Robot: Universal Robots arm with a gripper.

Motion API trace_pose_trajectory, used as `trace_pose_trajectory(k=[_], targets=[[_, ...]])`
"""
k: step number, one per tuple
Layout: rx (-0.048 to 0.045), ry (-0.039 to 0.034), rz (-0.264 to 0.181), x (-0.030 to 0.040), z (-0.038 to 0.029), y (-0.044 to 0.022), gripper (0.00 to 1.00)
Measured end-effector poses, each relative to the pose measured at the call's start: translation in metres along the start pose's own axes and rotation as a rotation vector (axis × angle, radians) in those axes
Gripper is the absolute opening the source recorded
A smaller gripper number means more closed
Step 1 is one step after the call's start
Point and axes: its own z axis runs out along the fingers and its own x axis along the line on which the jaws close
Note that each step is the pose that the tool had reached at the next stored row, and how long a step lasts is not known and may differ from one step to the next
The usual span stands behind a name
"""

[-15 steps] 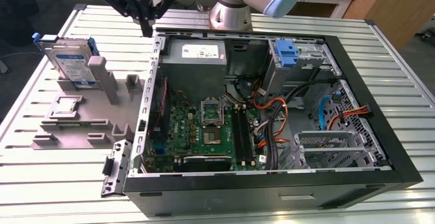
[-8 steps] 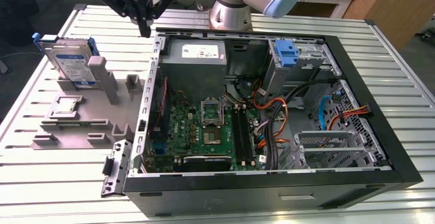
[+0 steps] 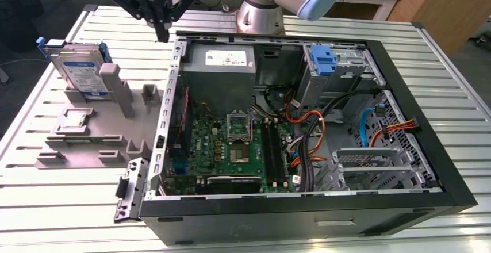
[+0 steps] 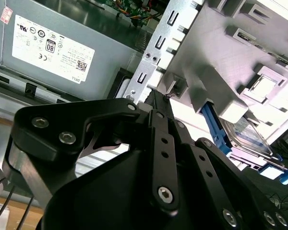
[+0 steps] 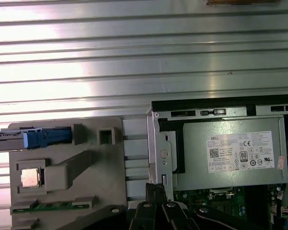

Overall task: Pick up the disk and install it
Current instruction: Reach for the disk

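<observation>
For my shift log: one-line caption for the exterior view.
Tool shut and empty beside the open computer case; the disk stands on edge in the grey fixture at the exterior view's left.

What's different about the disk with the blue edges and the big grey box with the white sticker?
The disk is thin and flat; the grey box is bigger and chunky. The disk stands on edge in the grey holder, outside the computer case; the grey box sits inside it. The disk has a blue frame; the grey box has none. Both are greyish metal with a label.
</observation>
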Motion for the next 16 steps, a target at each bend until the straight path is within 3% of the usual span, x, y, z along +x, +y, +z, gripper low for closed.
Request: trace_pose_trajectory(k=[16], targets=[[0.0001, 0.0000, 0.000, 0.0069, 0.0003, 0.0016, 0.10]])
